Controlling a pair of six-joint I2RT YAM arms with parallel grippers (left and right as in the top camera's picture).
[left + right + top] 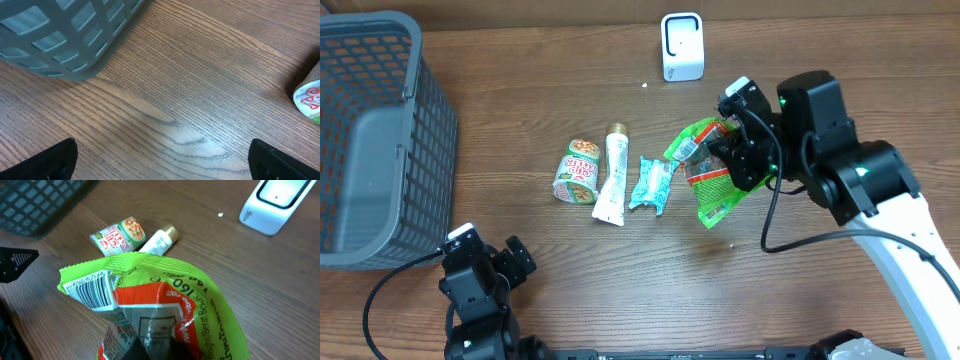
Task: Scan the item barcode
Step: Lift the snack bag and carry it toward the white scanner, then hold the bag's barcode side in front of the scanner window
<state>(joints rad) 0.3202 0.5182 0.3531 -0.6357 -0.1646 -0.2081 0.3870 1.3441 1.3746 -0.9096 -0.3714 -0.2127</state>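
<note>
Overhead, the wood-grain tabletop (570,80) carries a grey plastic mesh basket (370,140) at 9 o'clock. My two arms sit at 4 and 7 o'clock.

The right tool (728,165) is clamped shut on the green and red snack bag (710,185), a crinkly, glossy film pouch held up off the wood. Its long axis runs roughly from 11 to 5 o'clock. The white barcode scanner (682,46), a smooth rounded block, stands at about 11 o'clock from the bag, near but apart. It looks to face up.

On the right wrist camera the barcode (92,287) sits on the bag's upper corner at 9 o'clock, while the scanner shows at 1 o'clock. I judge the coming move turns on swinging that corner round to meet the scanner's face. The right arm is far the nearer.

The left tool (162,165) has its jaws spread wide with nothing between them, low over bare wood at 7 o'clock, well apart from the scanner.

Lying in a row at centre are a paper cup noodle (578,170) on its side, a white tube (612,180) with a gold cap, and a small teal foil sachet (653,183).
</note>
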